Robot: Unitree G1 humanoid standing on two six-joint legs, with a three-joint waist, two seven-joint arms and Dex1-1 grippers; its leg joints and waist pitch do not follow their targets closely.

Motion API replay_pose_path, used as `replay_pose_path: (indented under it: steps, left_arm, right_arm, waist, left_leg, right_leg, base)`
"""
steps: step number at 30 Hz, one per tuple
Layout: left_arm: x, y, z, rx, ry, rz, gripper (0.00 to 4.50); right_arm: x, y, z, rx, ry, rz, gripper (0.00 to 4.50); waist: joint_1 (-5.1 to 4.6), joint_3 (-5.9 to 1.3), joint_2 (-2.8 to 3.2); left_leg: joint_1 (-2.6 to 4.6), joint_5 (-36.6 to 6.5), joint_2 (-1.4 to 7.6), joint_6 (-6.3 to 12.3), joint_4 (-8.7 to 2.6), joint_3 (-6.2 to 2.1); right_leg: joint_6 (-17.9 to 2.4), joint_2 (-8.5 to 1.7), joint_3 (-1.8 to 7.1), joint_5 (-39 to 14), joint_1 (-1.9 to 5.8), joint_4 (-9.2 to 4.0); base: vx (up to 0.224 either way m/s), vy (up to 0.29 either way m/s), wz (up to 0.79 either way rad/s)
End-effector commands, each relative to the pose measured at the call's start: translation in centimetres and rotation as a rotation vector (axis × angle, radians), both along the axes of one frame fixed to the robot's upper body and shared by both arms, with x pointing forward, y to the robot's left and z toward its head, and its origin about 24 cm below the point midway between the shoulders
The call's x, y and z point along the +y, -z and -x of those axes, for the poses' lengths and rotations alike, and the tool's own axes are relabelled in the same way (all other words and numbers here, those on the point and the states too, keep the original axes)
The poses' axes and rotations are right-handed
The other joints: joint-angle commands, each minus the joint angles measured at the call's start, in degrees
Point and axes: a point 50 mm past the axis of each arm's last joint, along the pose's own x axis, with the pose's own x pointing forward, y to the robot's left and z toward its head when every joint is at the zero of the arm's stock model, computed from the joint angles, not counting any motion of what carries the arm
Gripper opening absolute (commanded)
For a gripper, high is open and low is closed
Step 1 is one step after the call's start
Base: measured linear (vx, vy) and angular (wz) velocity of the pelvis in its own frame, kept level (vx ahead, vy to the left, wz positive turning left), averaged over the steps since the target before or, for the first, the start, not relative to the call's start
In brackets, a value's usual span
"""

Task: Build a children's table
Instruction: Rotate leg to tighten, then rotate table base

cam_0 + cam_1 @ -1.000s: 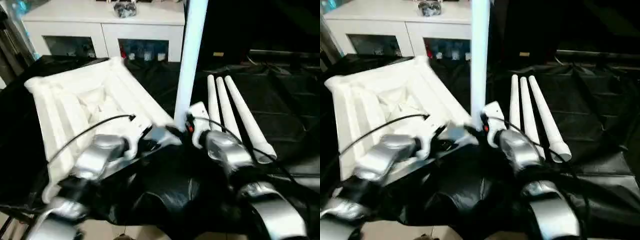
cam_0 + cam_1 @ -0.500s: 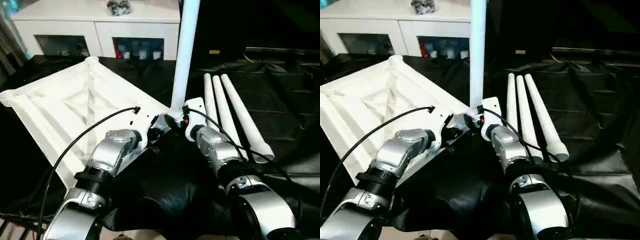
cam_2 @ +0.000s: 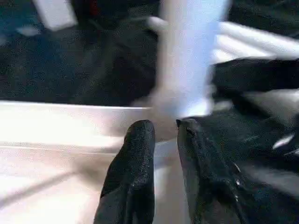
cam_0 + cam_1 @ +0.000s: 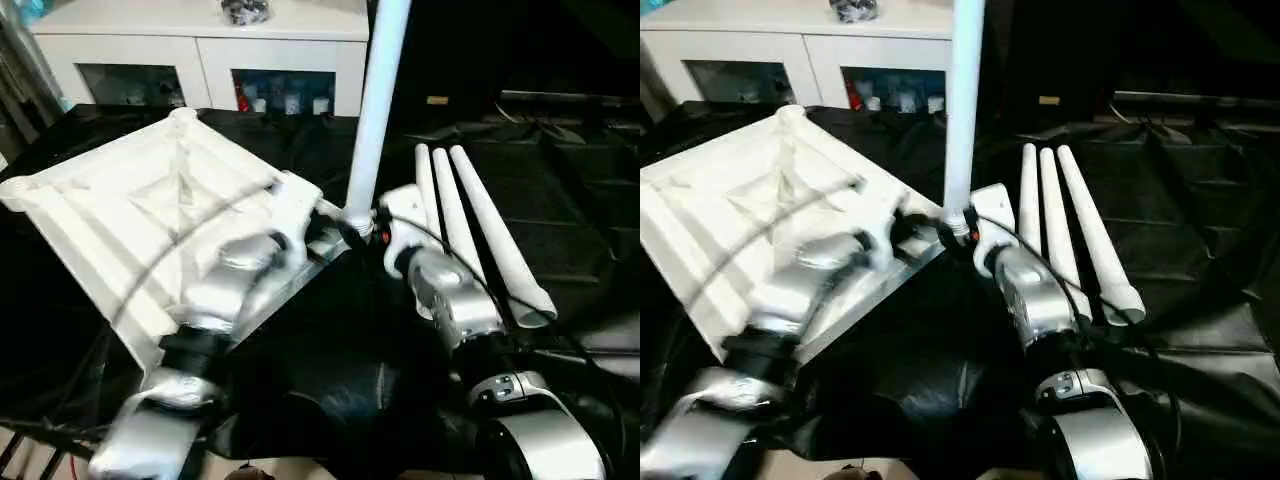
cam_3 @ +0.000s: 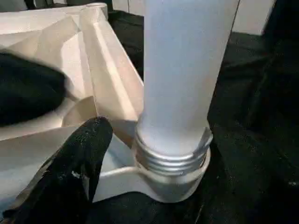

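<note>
The children's table top (image 4: 130,215) lies ribbed underside up on the black-draped desk (image 4: 590,230), one white leg (image 5: 182,70) upright in its right corner socket, three legs (image 4: 470,225) lying beside. The left gripper (image 3: 166,154) is slightly parted at the rim; the right gripper (image 4: 360,228) is wide open beside the upright leg. A white cabinet (image 4: 200,40) stands behind.

Work table (image 4: 560,230) draped in black cloth, wrinkled, spans the frame. Lying on it: white square tabletop (image 4: 120,220), ribbed underside up, left of centre; three loose white tubular legs (image 4: 470,225) side by side, with gaps between them, right of centre, angled toward lower right. Cloth bunches at lower centre.
</note>
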Motion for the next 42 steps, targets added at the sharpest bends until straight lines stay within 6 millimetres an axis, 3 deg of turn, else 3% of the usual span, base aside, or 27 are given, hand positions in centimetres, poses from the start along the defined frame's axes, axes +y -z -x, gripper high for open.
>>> replay_pose_path:
  steps: [1, 3, 4, 5, 6, 7, 9, 10, 12, 13, 14, 15, 16, 17, 19, 20, 22, 26, 33, 38, 39, 42]
  left_arm:
    - [1.6, -0.6, 0.2, -0.015, -0.078, -0.046, 1.0]
    - [3.6, -1.3, 0.7, -0.039, -0.136, -0.1, 1.0]
    - [4.8, -1.8, 1.0, -0.057, -0.16, -0.149, 1.0]
    - [6.1, -2.2, 1.4, -0.073, -0.194, -0.203, 1.0]
    - [7.3, -2.6, 1.8, -0.081, -0.234, -0.245, 1.0]
    - [8.0, -2.8, 2.1, -0.084, -0.259, -0.266, 1.0]
    - [10.5, -3.1, 3.4, -0.062, -0.338, -0.364, 1.0]
    - [11.3, -3.0, 3.9, -0.042, -0.362, -0.401, 1.0]
    - [12.2, -2.9, 4.5, -0.015, -0.386, -0.437, 1.0]
    - [12.9, -2.8, 5.0, 0.002, -0.411, -0.461, 1.0]
    - [13.6, -2.8, 5.6, 0.02, -0.442, -0.486, 1.0]
    - [14.2, -2.8, 6.0, 0.036, -0.464, -0.504, 1.0]
    - [14.6, -2.8, 6.3, 0.048, -0.481, -0.517, 1.0]
    - [15.6, -2.6, 6.9, 0.08, -0.516, -0.545, 1.0]
    - [16.0, -2.4, 7.3, 0.103, -0.52, -0.569, 1.0]
    - [16.2, -2.2, 7.5, 0.117, -0.52, -0.582, 0.73]
    - [17.2, -1.7, 8.5, 0.175, -0.521, -0.68, 0.66]
    - [17.8, -1.2, 9.3, 0.233, -0.524, -0.733, 0.3]
    - [16.5, 1.0, 10.2, 0.37, -0.35, -0.669, 0.0]
    - [16.0, 2.1, 10.5, 0.434, -0.246, -0.64, 0.0]
    - [15.7, 2.2, 10.6, 0.453, -0.215, -0.624, 0.0]
    - [14.5, 2.5, 11.3, 0.497, -0.07, -0.59, 0.0]
  right_arm:
    - [0.1, 0.7, 0.5, 0.035, -0.02, 0.03, 3.93]
    - [0.4, 1.1, 0.9, 0.042, -0.068, 0.068, 3.93]
    - [0.6, 1.3, 1.1, 0.05, -0.09, 0.083, 3.93]
    - [0.8, 1.4, 1.4, 0.066, -0.109, 0.088, 3.93]
    - [0.9, 1.6, 1.5, 0.082, -0.121, 0.093, 3.93]
    - [1.0, 1.6, 1.7, 0.091, -0.126, 0.093, 3.93]
    - [1.1, 1.8, 2.0, 0.127, -0.14, 0.092, 3.93]
    - [1.1, 1.9, 2.1, 0.14, -0.145, 0.094, 3.93]
    - [1.2, 2.0, 2.2, 0.153, -0.148, 0.102, 3.93]
    - [1.2, 2.2, 2.2, 0.166, -0.149, 0.109, 3.93]
    - [1.2, 2.4, 2.2, 0.176, -0.151, 0.115, 3.93]
    - [1.3, 2.5, 2.2, 0.18, -0.154, 0.12, 3.93]
    - [1.3, 2.5, 2.2, 0.181, -0.156, 0.123, 3.93]
    - [1.6, 2.6, 2.1, 0.185, -0.163, 0.126, 3.93]
    - [1.7, 2.5, 2.1, 0.188, -0.165, 0.127, 3.93]
    - [1.8, 2.5, 2.0, 0.19, -0.166, 0.127, 3.93]
    - [2.0, 2.5, 2.0, 0.203, -0.169, 0.126, 3.93]
    - [2.0, 2.6, 1.9, 0.218, -0.166, 0.129, 3.52]
    - [2.5, 3.0, 1.6, 0.233, -0.181, 0.131, 2.87]
    - [2.9, 3.2, 1.2, 0.23, -0.183, 0.116, 2.64]
    - [3.0, 3.2, 1.1, 0.231, -0.183, 0.113, 2.38]
    - [3.4, 3.1, 0.8, 0.225, -0.192, 0.115, 2.19]
  waist:
    - [0.12, -3.95, 0.19]
    - [0.22, -3.89, 0.3]
    - [0.35, -3.93, -0.41]
    - [0.11, -3.79, -0.03]
    - [0.01, -3.8, -0.5]
    - [-0.03, -3.61, -0.18]
    - [0.14, -3.43, -0.23]
    - [0.06, -3.25, -0.57]
    - [0.24, -3.3, -0.02]
    - [0.13, -3.16, -0.47]
    - [0.32, -3.3, -0.27]
    - [0.23, -3.28, -0.95]
    - [0.32, -3.23, -0.5]
    - [0.3, -3.3, -0.6]
    - [0.24, -3.28, -0.73]
    - [0.28, -3.34, -0.79]
    - [0.43, -3.35, -0.95]
    - [0.53, -3.37, -0.95]
    - [0.56, -3.21, -0.71]
    - [0.35, -3.19, -0.75]
    - [0.34, -3.3, -0.72]
    - [0.29, -3.25, -0.8]
  left_leg:
    - [0.97, -9.17, 1.54, 2.25, -3.27, -0.27]
    - [1.01, -9.62, 1.57, 1.5, -3.35, -0.27]
    - [0.88, -9.06, 1.81, 1.5, -3.46, -0.35]
    - [0.73, -9.13, 1.62, 1.44, -3.57, -0.41]
    - [0.83, -9.4, 1.62, 1.46, -3.56, -0.33]
    - [0.99, -10.25, 1.68, 1.16, -3.68, -0.35]
    - [1.17, -11.42, 1.71, 0.43, -3.78, -0.31]
    - [0.86, -11.91, 1.73, 0.19, -4.07, -0.45]
    - [1.39, -12.93, 1.71, -0.76, -4.01, -0.39]
    - [1.25, -13.26, 1.63, -0.91, -4.12, -0.3]
    - [1.34, -13.23, 1.62, -1.27, -4.07, -0.4]
    - [1.31, -13.14, 1.71, -1.26, -4.06, -0.3]
    - [1.21, -13.05, 1.55, -1.36, -4.13, -0.41]
    - [1.33, -13.18, 1.55, -1.66, -4.08, -0.4]
    - [1.24, -13.55, 1.48, -1.86, -4.08, -0.46]
    - [1.24, -13.07, 1.46, -1.86, -4.04, -0.46]
    - [1.25, -12.31, 1.49, -1.57, -3.98, -0.48]
    - [1.28, -11.75, 1.45, -1.58, -3.96, -0.46]
    - [1.47, -15.89, 1.39, -2.68, -4.1, -0.56]
    - [1.27, -15.96, 1.39, -2.83, -4.18, -0.67]
    - [1.34, -15.48, 1.4, -2.83, -4.05, -0.62]
    - [1.2, -15.26, 1.36, -2.58, -4.1, -0.69]
  right_leg:
    - [-13.42, -2.98, 1.79, -0.77, 3.28, -3.36]
    - [-13.41, -3.0, 1.81, -2.02, 3.26, -3.42]
    - [-13.22, -3.1, 1.78, -1.79, 3.36, -3.19]
    - [-12.56, -2.87, 1.72, -2.75, 3.29, -3.16]
    - [-12.35, -2.92, 1.75, -3.39, 3.22, -3.31]
    - [-12.18, -2.96, 1.86, -5.31, 3.04, -3.44]
    - [-11.76, -2.9, 1.94, -7.56, 2.79, -3.65]
    - [-11.16, -2.91, 1.92, -8.89, 2.86, -3.56]
    - [-10.84, -2.87, 2.06, -9.81, 2.27, -3.75]
    - [-10.73, -2.73, 2.08, -10.12, 2.25, -3.87]
    - [-10.66, -2.82, 2.1, -9.74, 2.28, -3.72]
    - [-10.72, -2.89, 2.14, -9.44, 2.3, -3.71]
    - [-10.71, -2.81, 2.12, -9.59, 2.25, -3.61]
    - [-10.77, -2.77, 2.11, -8.96, 2.16, -3.64]
    - [-10.95, -2.74, 2.1, -8.11, 2.21, -3.55]
    - [-11.0, -2.73, 2.13, -7.24, 2.27, -3.48]
    - [-11.17, -2.77, 2.12, -6.02, 2.28, -3.29]
    - [-11.12, -2.73, 2.11, -5.71, 2.27, -3.18]
    - [-11.3, -3.02, 2.27, -9.76, 1.96, -3.54]
    - [-11.49, -3.07, 2.25, -10.2, 2.16, -3.46]
    - [-11.71, -3.06, 2.26, -9.15, 2.12, -3.31]
    - [-12.31, -3.11, 2.17, -8.83, 2.25, -3.22]
  base:
    - [0.0, 0.0, 0.0]
    - [0.0, 0.0, 0.0]
    - [0.0, 0.0, 0.0]
    - [0.0, 0.0, 0.0]
    - [0.0, 0.0, 0.0]
    - [0.0, 0.0, 0.0]
    - [0.0, 0.0, 0.0]
    - [0.0, 0.0, 0.0]
    - [0.0, 0.0, 0.0]
    - [0.0, 0.0, 0.0]
    - [0.0, 0.0, 0.0]
    - [0.0, 0.0, 0.0]
    - [0.0, 0.0, 0.0]
    - [0.0, 0.0, 0.0]
    - [0.0, 0.0, 0.0]
    - [0.0, 0.0, 0.0]
    - [0.0, 0.0, 0.0]
    - [0.0, 0.0, 0.0]
    - [0.0, 0.0, 0.0]
    - [0.0, 0.0, 0.0]
    - [0.0, 0.0, 0.0]
    - [0.0, 0.0, 0.0]
